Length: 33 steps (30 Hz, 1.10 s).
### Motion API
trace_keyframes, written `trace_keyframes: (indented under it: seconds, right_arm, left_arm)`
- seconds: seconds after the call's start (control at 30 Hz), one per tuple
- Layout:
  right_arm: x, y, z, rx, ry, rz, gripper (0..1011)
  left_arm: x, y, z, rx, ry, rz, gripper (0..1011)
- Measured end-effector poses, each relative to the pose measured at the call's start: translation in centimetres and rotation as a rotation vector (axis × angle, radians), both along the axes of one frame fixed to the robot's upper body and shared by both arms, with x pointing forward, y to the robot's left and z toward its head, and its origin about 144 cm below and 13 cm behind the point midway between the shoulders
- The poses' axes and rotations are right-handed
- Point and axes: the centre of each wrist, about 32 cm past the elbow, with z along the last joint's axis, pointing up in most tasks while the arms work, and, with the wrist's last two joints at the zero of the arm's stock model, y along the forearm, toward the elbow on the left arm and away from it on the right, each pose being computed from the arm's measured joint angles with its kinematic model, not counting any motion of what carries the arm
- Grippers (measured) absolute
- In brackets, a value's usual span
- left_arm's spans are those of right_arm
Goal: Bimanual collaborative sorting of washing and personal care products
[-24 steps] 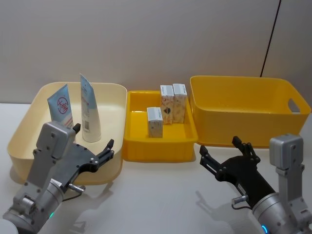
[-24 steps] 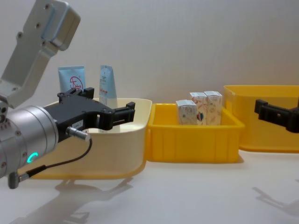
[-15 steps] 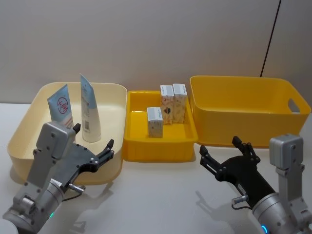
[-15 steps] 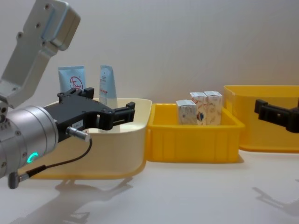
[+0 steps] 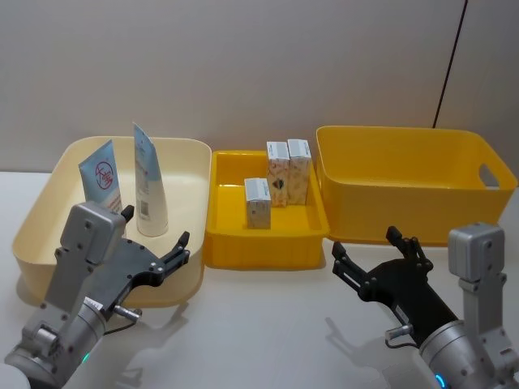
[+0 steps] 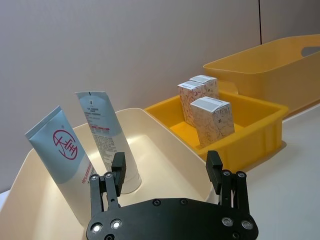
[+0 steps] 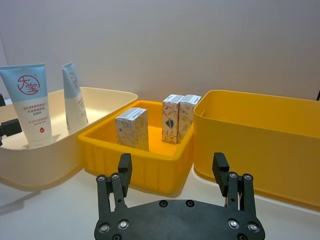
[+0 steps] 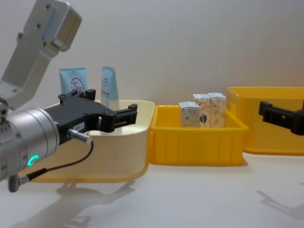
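Far left, a pale cream plastic bin (image 5: 32, 219) holds both tubes standing, crimped ends up: the wide light-blue-&-white squeeze tube (image 5: 101, 174) w/ red circle mark, & just beside it the slim light-blue-&-white squeeze tube (image 5: 147, 182). The left gripper (image 5: 156, 225) hovers at that bin's near edge, jaws apart, empty. Centre, a shallow yellow plastic tray (image 5: 263, 258) has one small white-cream printed carton (image 5: 259, 203) upright in front & a back pair of cartons (image 5: 278, 174) touching side by side. The right gripper (image 5: 364, 241) hangs over the white table (image 5: 268, 324) near the tray's front right corner, jaws apart, empty. Far right sits a deep yellow plastic bin (image 5: 405, 194).
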Motion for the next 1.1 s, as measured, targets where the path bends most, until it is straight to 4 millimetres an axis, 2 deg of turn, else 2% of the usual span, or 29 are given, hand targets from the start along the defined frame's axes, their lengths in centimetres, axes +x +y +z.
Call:
trace_keyframes:
  seconds: [1.1]
  right_arm:
    - [0.00,0.00,0.00,0.000,0.000,0.000,1001]
  left_arm:
    - [0.00,0.00,0.00,0.000,0.000,0.000,1000]
